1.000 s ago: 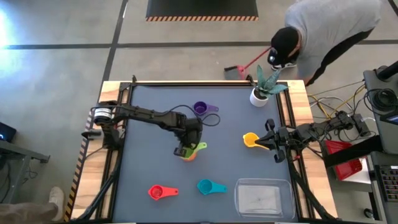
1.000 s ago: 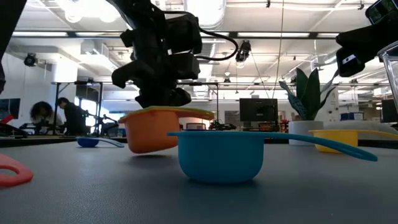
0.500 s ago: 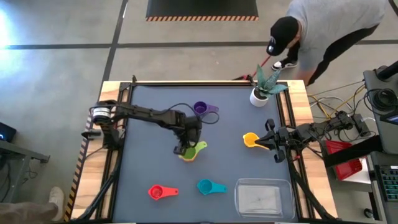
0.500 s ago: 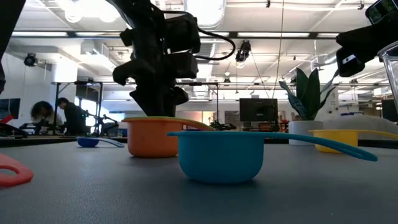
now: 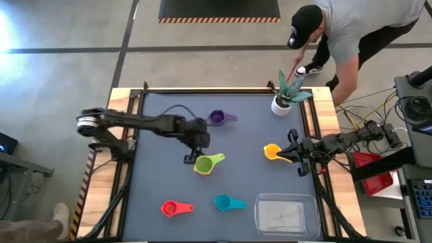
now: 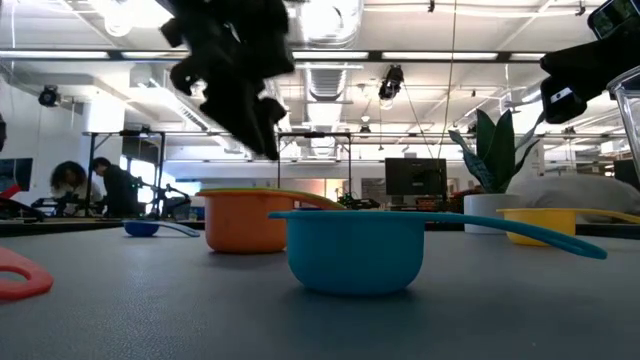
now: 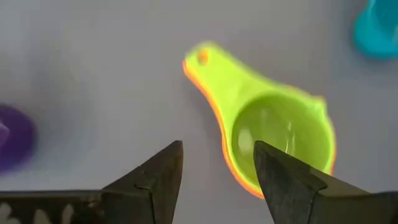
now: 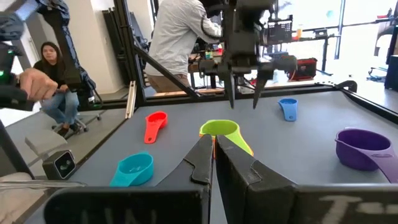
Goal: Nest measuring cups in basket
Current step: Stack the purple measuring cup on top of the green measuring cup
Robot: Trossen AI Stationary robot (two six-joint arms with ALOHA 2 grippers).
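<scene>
The green cup [image 5: 204, 164] sits nested in the orange cup [image 6: 238, 220], which stands on the table's middle; the orange rim [image 7: 219, 142] shows under the green one. My left gripper [image 7: 217, 155] hangs open above and just left of this pair, touching nothing. Purple [image 5: 217, 118], yellow [image 5: 271, 152], red [image 5: 169, 208], teal [image 5: 222, 202] and blue [image 8: 287, 107] cups lie singly on the table. The clear basket [image 5: 285, 214] stands at the near right. My right gripper [image 8: 212, 149] waits shut at the right edge, just right of the yellow cup.
A white plant pot [image 5: 281, 103] stands at the far right corner. A person bends over beyond the table's far right edge [image 5: 351, 30]. Bare mat lies between the cups and along the table's left side.
My left gripper has let go of the green cup, opened, and gone up. The green cup stays nested in the orange one, which was slightly tilted a second ago and now stands flat on the table.
</scene>
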